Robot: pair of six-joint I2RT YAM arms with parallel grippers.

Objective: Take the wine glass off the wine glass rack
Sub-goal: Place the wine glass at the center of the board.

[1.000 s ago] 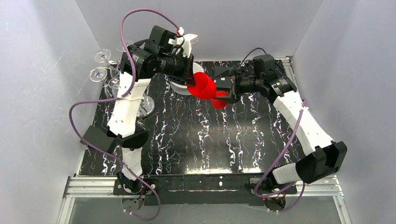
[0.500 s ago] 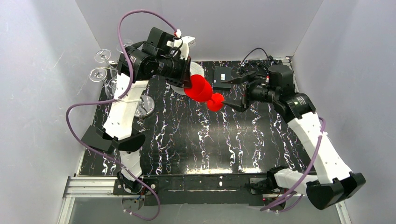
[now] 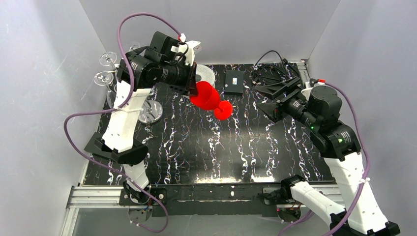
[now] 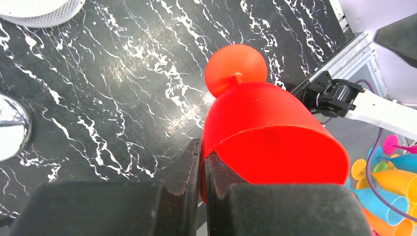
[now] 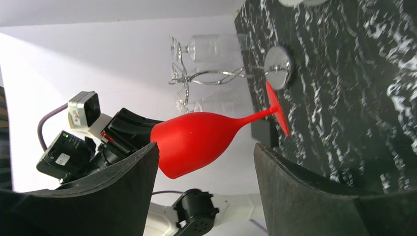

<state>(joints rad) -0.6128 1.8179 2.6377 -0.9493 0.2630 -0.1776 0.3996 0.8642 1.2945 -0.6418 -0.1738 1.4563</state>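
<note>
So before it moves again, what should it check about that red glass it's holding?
1. Rim of the red wine glass pinched by the left fingers: ok.
2. Glass off the wine glass rack: ok.
3. Glass upright: roughly ok, it tilts a little in the air.
4. The right fingers open, apart from the glass: ok.
5. Grip firm against slipping: cannot tell.
</note>
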